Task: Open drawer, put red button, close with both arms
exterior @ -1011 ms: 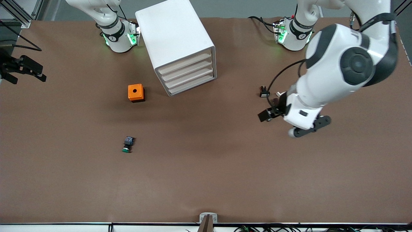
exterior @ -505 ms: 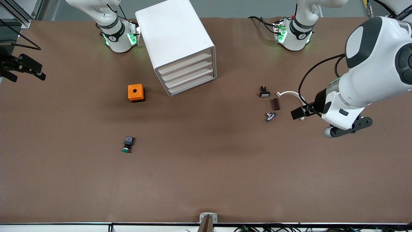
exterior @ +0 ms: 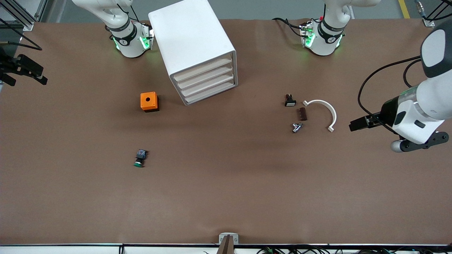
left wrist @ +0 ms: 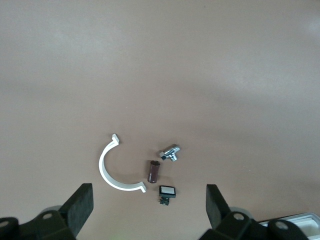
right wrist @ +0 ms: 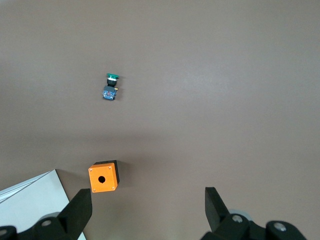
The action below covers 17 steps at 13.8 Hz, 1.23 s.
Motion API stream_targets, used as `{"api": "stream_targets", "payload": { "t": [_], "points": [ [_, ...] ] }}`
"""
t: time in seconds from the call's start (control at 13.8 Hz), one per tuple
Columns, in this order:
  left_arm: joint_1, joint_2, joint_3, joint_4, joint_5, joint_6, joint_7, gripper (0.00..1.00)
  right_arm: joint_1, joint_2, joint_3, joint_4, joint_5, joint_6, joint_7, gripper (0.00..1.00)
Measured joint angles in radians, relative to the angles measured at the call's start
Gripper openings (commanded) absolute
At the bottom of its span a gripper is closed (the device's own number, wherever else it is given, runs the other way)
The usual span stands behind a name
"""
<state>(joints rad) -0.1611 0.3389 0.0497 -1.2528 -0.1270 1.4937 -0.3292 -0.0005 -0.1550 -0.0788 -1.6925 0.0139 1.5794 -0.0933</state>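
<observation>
The cabinet stands between the two arm bases, its drawers facing the front camera. The box with a hole lies beside it toward the right arm's end, and the push button lies nearer to the camera than the box. Toward the left arm's end, a small switch, a cylinder, a metal fitting and a curved clip lie close together. The left gripper hangs over the table just beside the clip. The right gripper hangs over the table edge at the right arm's end.

White cabinet; orange box; brown table
</observation>
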Motion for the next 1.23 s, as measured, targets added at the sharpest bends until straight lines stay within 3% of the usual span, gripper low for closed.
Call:
{"api": "stream_targets", "payload": {
  "t": [0.72, 1.23],
  "points": [
    [0.085, -0.09, 0.0, -0.122, 0.006, 0.002, 0.155, 0.99, 0.0, -0.004, 0.0, -0.004, 0.004, 0.0, 0.013, 1.0],
    [0.122, -0.241, -0.001, -0.379, 0.009, 0.177, 0.249, 0.99, 0.0, -0.004, 0.0, -0.005, 0.005, 0.0, 0.022, 1.0]
  ]
}}
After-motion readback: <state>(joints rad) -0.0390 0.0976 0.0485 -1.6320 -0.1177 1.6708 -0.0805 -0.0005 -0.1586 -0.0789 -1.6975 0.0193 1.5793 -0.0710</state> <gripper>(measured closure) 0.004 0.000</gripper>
